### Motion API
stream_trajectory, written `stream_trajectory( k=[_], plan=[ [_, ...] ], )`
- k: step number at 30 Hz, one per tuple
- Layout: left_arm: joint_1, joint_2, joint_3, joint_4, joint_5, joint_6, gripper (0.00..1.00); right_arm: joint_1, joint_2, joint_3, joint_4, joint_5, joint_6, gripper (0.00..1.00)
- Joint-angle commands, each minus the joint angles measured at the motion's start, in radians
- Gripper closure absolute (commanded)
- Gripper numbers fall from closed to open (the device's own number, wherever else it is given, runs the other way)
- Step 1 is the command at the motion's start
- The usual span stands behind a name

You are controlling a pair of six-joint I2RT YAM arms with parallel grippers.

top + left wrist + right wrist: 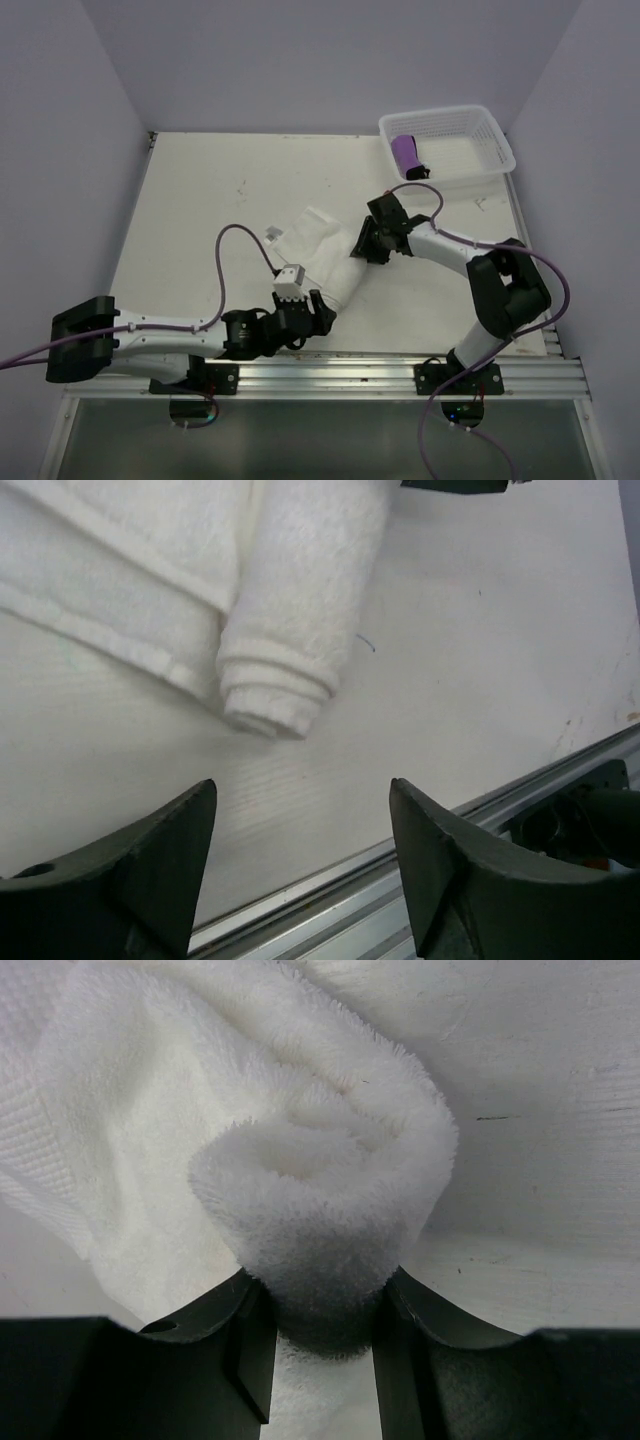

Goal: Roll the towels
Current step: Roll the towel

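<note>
- A white table (220,200) with faint scuffs and small dark marks; pale lavender walls (60,150) close it in on 3 sides; a ribbed aluminium rail (340,375) runs along the near edge, where the 2 arm bases are bolted
- A white perforated basket (440,112) sits at the far right corner; the purple towel (407,155) lies inside it toward the left end, apparently rolled, with a dark end toward the near side
- Purple cables (225,260) loop over both arms; one arcs above the table just left of the cloth
- The white towel (320,250) lies mid-table, between the 2 grippers; its far left part is spread flat, its right part is wound into a roll running diagonally toward the near edge
- The right gripper (365,242) is clamped on the far end of the roll; in the right wrist view the pile bulges between its fingers (250,1340)
- The left gripper (300,810) stands wide with nothing between the jaws, low over bare table, near the roll's near end but not touching it
</note>
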State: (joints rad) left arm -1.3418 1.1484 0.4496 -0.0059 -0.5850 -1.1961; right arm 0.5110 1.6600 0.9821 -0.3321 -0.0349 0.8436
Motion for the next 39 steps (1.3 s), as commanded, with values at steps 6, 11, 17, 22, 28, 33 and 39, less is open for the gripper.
stream_trajectory(
  k=[6,11,17,22,28,33,39],
  plan=[
    [-0.023,0.237,0.291,-0.129,-0.251,0.473,0.10,-0.009,0.047,0.056,-0.127,0.055,-0.072,1.00],
    [-0.072,0.397,0.399,-0.141,-0.340,0.584,0.05,-0.009,0.058,0.067,-0.143,0.040,-0.092,1.00],
    [-0.100,0.502,0.498,-0.190,-0.424,0.642,0.04,-0.009,0.066,0.073,-0.154,0.040,-0.110,1.00],
    [-0.125,0.565,0.555,-0.183,-0.450,0.697,0.03,-0.009,0.075,0.081,-0.154,0.040,-0.115,1.00],
    [-0.135,0.625,0.581,-0.171,-0.452,0.731,0.03,-0.012,0.084,0.093,-0.170,0.040,-0.130,1.00],
    [-0.137,0.665,0.583,-0.134,-0.452,0.763,0.03,-0.011,0.089,0.104,-0.183,0.017,-0.140,1.00],
    [-0.117,0.686,0.534,-0.066,-0.438,0.760,0.08,-0.014,0.081,0.104,-0.199,0.016,-0.152,1.00]
  ],
)
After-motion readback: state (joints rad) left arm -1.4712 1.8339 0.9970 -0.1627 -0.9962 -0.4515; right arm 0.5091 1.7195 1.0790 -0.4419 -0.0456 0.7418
